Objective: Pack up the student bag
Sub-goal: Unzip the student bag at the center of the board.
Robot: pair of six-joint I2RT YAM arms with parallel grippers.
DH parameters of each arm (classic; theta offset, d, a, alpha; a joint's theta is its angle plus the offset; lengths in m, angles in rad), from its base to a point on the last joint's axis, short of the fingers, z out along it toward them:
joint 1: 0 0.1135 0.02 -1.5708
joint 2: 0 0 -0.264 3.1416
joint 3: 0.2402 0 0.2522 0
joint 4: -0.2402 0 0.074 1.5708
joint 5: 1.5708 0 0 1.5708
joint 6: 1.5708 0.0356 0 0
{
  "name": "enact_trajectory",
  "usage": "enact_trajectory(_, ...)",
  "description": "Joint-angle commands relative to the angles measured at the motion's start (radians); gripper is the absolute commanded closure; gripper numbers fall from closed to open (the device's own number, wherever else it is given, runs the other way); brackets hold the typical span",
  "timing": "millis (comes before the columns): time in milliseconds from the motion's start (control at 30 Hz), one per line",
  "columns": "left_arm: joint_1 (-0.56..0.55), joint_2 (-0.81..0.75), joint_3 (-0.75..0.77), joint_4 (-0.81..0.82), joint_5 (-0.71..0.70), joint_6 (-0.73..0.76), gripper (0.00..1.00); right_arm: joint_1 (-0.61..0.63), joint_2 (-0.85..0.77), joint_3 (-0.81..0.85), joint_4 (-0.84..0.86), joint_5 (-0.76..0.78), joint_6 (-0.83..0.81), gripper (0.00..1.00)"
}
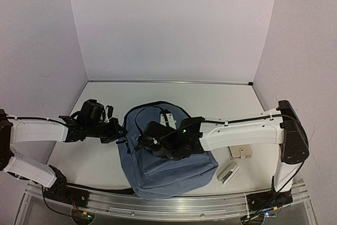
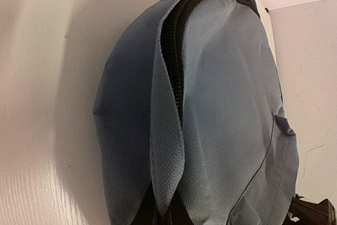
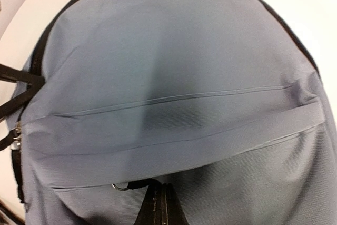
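The student bag [image 1: 168, 169], a large dusty-blue backpack, lies flat in the middle of the table. My left gripper [image 1: 121, 132] is at its left edge. In the left wrist view its jaws [image 2: 163, 215] are shut on a fold of blue fabric [image 2: 167, 151] beside the black main zipper [image 2: 174, 51]. My right gripper [image 1: 143, 142] rests on the bag's front. In the right wrist view its fingers [image 3: 166, 199] are shut at the end of the front pocket's black zipper pull [image 3: 126, 185], just under the pocket flap [image 3: 174, 130].
A small beige item [image 1: 240, 152] and a white-and-grey item [image 1: 228, 173] lie on the table right of the bag, under my right arm. White walls close in the back and sides. A metal rail [image 1: 158, 204] runs along the near edge.
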Motion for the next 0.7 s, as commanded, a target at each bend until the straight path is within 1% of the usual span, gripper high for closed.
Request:
enact_trajectory(0,-0.003,-0.039,0.017,0.009,-0.009,0.013,1.00,-0.026,-0.065,-0.036,-0.101,0.108,0.030,1.00)
enact_trajectory(133,-0.002,-0.034,0.022,0.009,-0.019,0.019,1.00,-0.046,-0.079,-0.066,-0.141,0.153,0.042,1.00)
enact_trajectory(367,0.001,-0.038,0.030,-0.036,-0.034,0.028,1.00,-0.101,-0.122,-0.119,-0.230,0.233,0.070,1.00)
enact_trajectory(667,0.007,-0.040,0.016,-0.049,-0.035,0.027,1.00,-0.205,-0.173,-0.201,-0.236,0.275,0.057,1.00)
